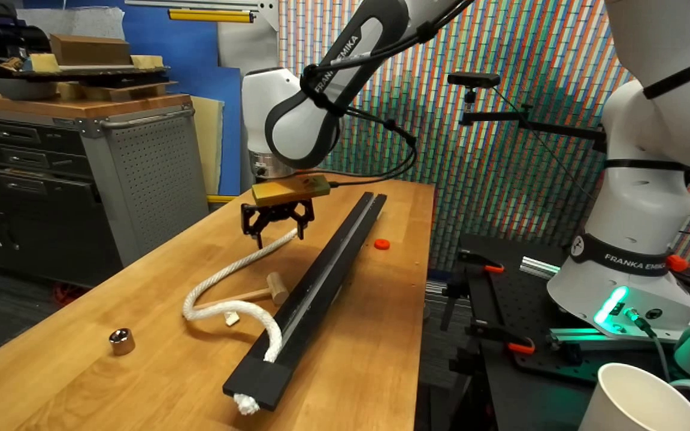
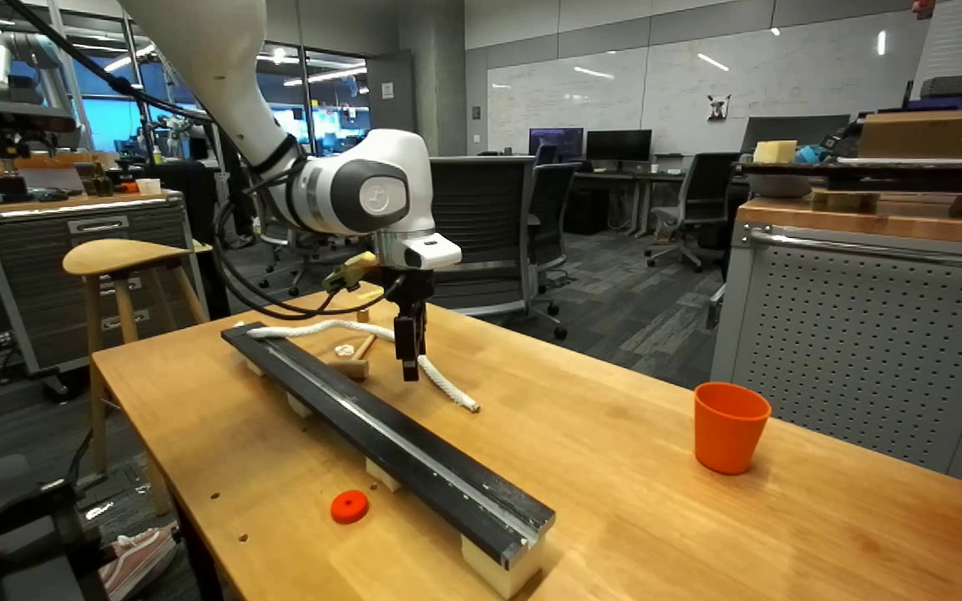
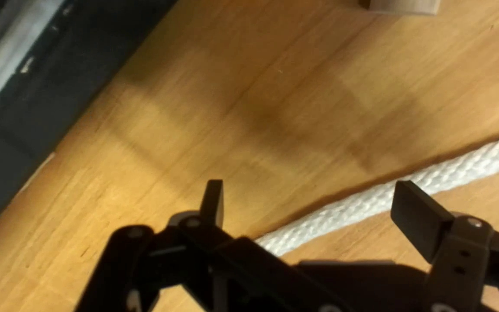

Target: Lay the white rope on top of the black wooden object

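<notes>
Wooden table [image 2: 615, 467] is filling the foreground, grey cabinet [image 2: 848, 342] standing beyond, stool [image 2: 126, 256] near a corner. On pale blocks [image 2: 523, 570] the beam [image 2: 389, 436] is lying lengthwise; the rope [image 3: 362, 206] is snaking beside it, one end sitting on the beam and poking past its tip, mallet [image 2: 351, 369] lying between. The gripper [image 1: 280, 239] is hovering above the rope's loose stretch, fingers [image 3: 420, 216] spread, released. I'm seeing a narrower strip running along one edge, red disc [image 2: 350, 506] sitting there; the wider side is stretching toward an orange cup [image 2: 730, 430]
</notes>
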You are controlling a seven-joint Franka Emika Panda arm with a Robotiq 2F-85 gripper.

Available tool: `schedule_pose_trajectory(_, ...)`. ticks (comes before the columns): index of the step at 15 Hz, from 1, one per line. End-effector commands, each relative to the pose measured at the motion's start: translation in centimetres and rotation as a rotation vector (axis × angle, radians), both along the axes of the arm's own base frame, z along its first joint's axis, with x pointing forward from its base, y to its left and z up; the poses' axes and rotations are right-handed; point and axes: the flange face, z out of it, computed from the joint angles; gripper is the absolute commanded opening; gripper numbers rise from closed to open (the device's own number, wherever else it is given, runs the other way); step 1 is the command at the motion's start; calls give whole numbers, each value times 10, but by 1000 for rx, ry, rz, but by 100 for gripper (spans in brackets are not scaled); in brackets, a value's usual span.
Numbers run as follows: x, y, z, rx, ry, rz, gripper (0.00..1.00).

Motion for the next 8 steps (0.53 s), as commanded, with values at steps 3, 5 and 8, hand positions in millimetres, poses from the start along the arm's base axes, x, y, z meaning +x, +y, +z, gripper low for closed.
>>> schedule_pose_trajectory(3,37,-17,-20,-70,-41,-158,100)
schedule_pose_trajectory(5,45,-25,-23,-86,-53,-205,100)
schedule_pose_trajectory(8,52,-36,-25,-103,-61,-261,100)
